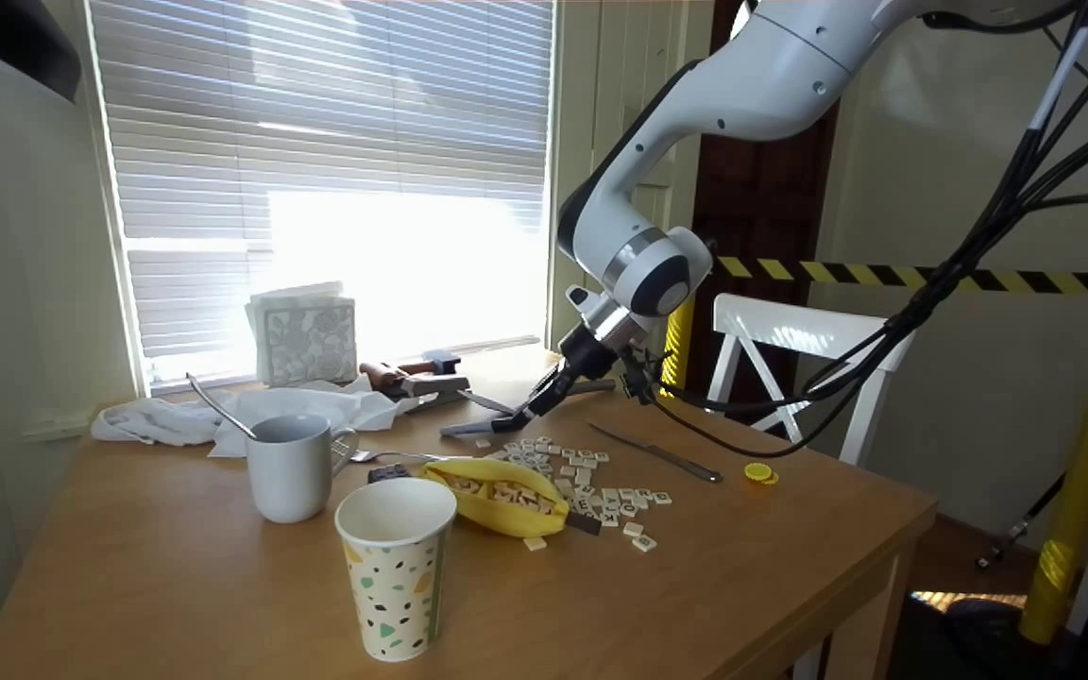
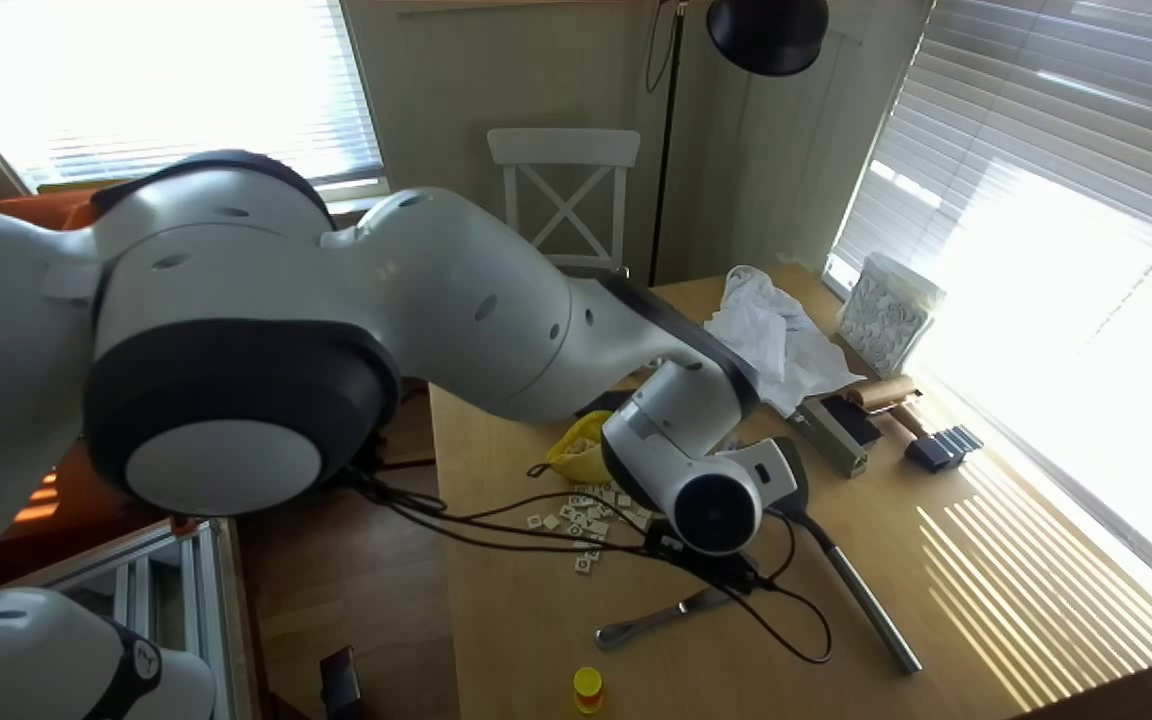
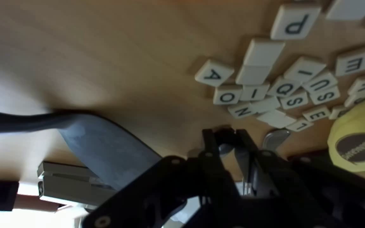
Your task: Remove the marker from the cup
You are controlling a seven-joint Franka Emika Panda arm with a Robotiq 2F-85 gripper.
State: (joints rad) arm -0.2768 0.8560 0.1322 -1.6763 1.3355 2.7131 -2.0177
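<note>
Low over the table [image 1: 714, 576], near letter tiles [image 3: 254, 91], gripper [image 3: 226, 133] was clenched on the dark marker [image 3: 225, 137], mostly hidden between fingertips [image 3: 208, 139]. Paper cup [image 1: 398, 581] stood upright in an exterior view's foreground, well apart, near grey mug [image 1: 289, 477] and yellow pouch [image 1: 511, 520].

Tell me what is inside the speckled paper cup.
Only white inner wall shows inside the speckled paper cup in an exterior view; nothing pokes above its rim. Its near side hides the bottom, so anything down there cannot be seen.
</note>
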